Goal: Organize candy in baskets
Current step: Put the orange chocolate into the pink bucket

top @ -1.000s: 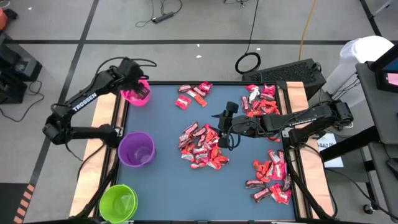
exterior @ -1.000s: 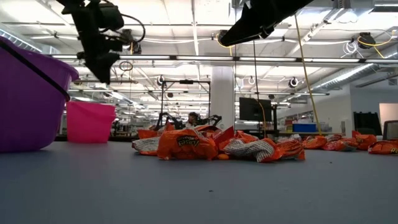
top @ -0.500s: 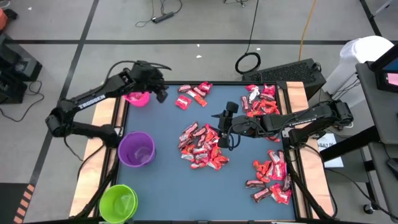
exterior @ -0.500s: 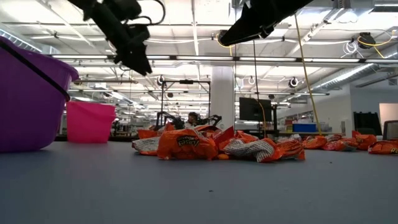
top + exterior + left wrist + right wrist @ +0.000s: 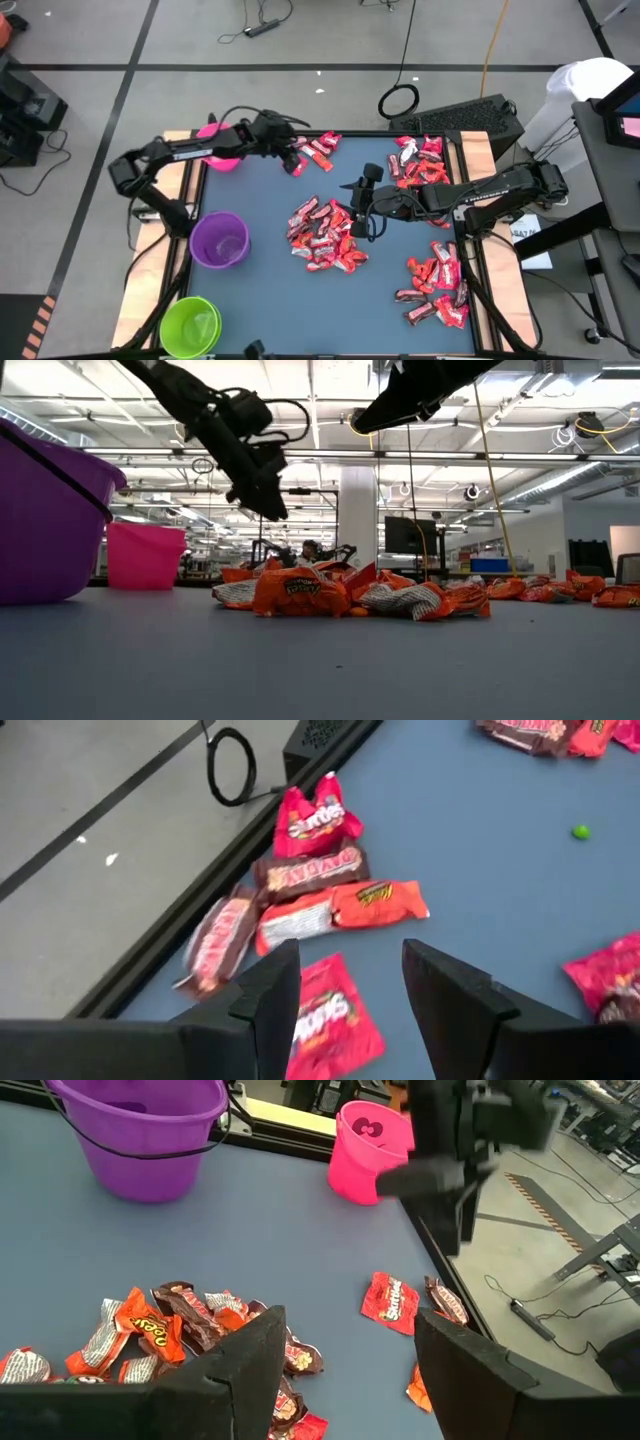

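Half second on: my left gripper (image 5: 292, 155) gone from pink basket (image 5: 222, 155) across to candy cluster (image 5: 312, 150) at table's far edge (image 5: 330, 133). Fingers wide, empty; red Skittles pack (image 5: 335, 1015) right under them. Right gripper (image 5: 357, 210) spread, hovering beside centre pile (image 5: 325, 235).

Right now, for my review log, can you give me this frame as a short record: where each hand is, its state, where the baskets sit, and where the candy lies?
left hand: open, empty, above the small candy cluster at the table's far edge
right hand: open, empty, over the central candy pile
pink basket: far left corner
purple basket: left edge, middle
lime green basket: near left corner
other candy: two groups on the right side
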You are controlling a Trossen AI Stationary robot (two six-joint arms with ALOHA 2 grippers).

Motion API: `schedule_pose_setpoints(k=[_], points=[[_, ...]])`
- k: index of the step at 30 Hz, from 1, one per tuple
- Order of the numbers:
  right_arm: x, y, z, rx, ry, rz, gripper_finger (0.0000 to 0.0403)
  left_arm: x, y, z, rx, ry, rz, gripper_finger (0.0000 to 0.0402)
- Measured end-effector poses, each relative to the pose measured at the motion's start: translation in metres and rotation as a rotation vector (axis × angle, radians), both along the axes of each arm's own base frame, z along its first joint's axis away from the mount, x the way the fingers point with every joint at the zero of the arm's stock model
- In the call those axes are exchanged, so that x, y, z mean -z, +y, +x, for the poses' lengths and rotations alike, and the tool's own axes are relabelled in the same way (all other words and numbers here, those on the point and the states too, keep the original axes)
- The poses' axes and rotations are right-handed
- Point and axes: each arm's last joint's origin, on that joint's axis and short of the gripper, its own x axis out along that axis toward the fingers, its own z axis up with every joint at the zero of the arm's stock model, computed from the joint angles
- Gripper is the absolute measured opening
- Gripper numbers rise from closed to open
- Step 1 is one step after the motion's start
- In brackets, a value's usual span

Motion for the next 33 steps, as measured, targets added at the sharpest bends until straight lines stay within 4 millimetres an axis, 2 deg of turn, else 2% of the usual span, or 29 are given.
schedule_pose_setpoints(k=[8,22,33], points=[[0.0,0.0,0.0,0.0,0.0,0.0,0.021,0.033,0.01,0.017,0.002,0.035,-0.025,0.0183],[0.0,0.0,0.0,0.0,-0.001,0.0,0.021,0.062,0.031,0.066,0.027,0.074,-0.051,0.0183],[0.0,0.0,0.0,0.0,0.002,-0.001,0.021,0.089,0.038,0.081,0.055,0.174,-0.147,0.0183]])
